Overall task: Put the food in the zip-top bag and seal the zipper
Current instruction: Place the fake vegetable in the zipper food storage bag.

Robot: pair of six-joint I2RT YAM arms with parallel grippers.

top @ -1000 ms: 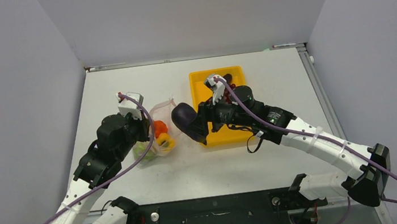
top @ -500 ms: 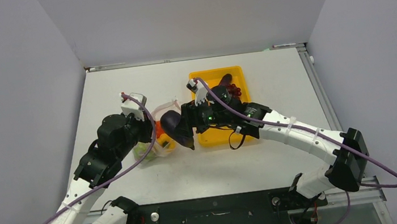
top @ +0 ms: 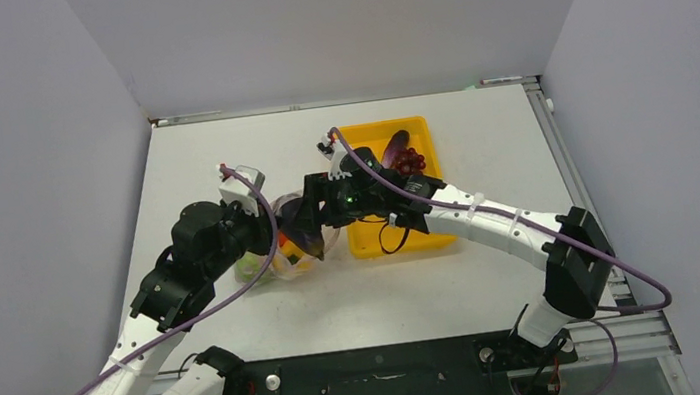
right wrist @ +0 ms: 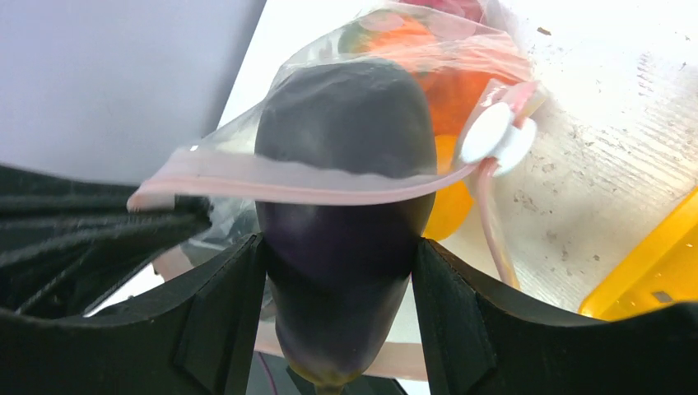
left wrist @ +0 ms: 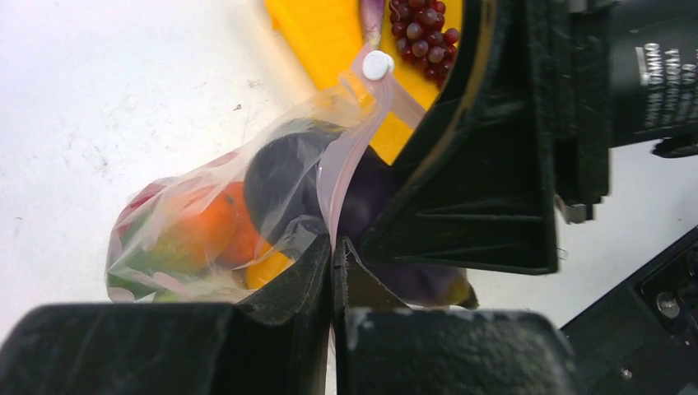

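Right wrist view, bagging partly done: right gripper (right wrist: 339, 280) clasps an eggplant (right wrist: 346, 140) halfway through the mouth of the bag (left wrist: 173, 239), left of the tray (left wrist: 317, 37), left gripper (left wrist: 333, 271) pinching its pink zipper (right wrist: 288, 191), orange pepper (left wrist: 218, 226) inside, grapes (left wrist: 420, 33) waiting in the tray, sealing not yet done.

Right gripper (top: 315, 224) clamped on dark eggplant (top: 299, 228), at mouth of zip-top bag (top: 284, 264), left gripper (top: 266, 240) against bag, grapes (top: 410, 161) in yellow tray (top: 401, 237)
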